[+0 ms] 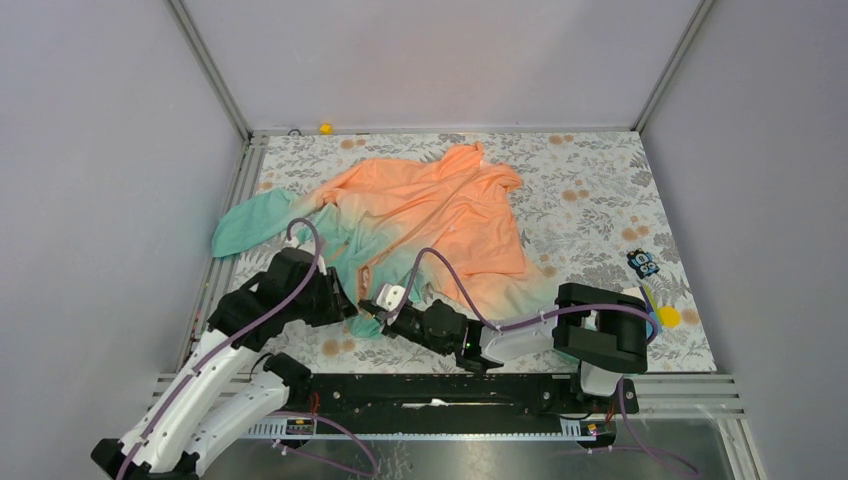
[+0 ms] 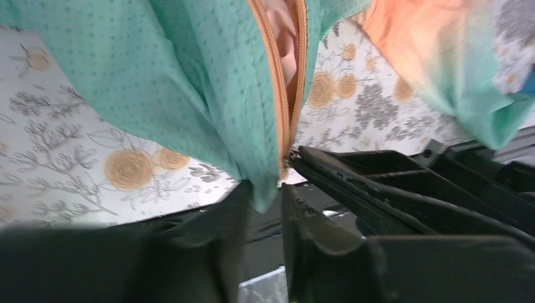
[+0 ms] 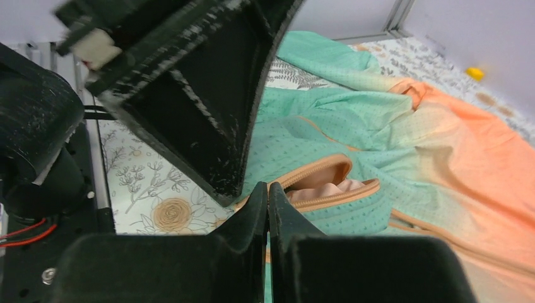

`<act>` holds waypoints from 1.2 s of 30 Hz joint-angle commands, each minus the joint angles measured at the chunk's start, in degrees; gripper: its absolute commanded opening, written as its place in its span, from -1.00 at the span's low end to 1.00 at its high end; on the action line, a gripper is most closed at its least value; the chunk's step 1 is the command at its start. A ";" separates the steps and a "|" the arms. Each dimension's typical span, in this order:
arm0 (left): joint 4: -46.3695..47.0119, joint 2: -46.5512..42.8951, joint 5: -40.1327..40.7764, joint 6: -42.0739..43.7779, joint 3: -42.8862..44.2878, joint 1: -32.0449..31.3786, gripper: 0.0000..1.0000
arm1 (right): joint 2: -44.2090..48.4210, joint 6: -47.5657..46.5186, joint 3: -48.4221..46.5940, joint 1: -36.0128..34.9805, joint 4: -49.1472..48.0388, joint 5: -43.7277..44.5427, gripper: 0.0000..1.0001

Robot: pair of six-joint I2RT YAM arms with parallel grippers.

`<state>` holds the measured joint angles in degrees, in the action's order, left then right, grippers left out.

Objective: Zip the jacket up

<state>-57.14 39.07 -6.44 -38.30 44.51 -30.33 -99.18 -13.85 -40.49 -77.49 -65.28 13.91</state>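
Note:
The jacket [image 1: 440, 215] lies spread on the floral table, orange at the far end and teal toward me. Its orange zipper [image 2: 277, 95] stands parted, showing the pink lining, and the two tapes meet at the hem. My left gripper [image 2: 265, 189] sits at the near hem [image 1: 350, 305], slightly open, with the teal hem corner hanging between its fingers. My right gripper [image 3: 268, 188] is shut, its fingertips pressed together at the zipper's bottom end [image 3: 328, 197]. It meets the left one from the right [image 1: 372, 312]. What lies between its pads is jacket fabric.
A small blue object [image 1: 643, 263] and a yellow disc [image 1: 668, 317] lie on the table at the right. A small yellow piece [image 1: 325, 128] sits at the back edge. Metal rails [image 1: 230, 210] and grey walls border the table. A teal sleeve [image 1: 250, 222] trails left.

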 commanded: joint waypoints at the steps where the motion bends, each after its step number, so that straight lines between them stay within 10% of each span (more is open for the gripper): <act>1: 0.01 -5.13 2.68 -7.63 -0.68 -0.17 -0.26 | 1.55 8.95 -2.46 0.90 0.50 0.38 -1.00; 21: 5.02 -4.68 1.47 -10.56 -3.93 -0.17 -0.13 | 1.35 9.92 -1.57 0.87 -3.76 1.46 -1.00; 30: 5.40 -2.59 1.86 -8.76 -4.24 -0.17 -1.00 | 1.35 11.14 -2.94 0.89 -1.14 2.90 -1.00; 36: -2.34 2.11 4.86 -4.86 0.69 -0.17 -1.00 | 1.77 10.31 -7.94 1.01 11.22 3.89 -1.00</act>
<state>-54.65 38.11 -3.97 -46.78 41.12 -30.33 -99.11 -3.44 -43.07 -76.86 -59.70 15.86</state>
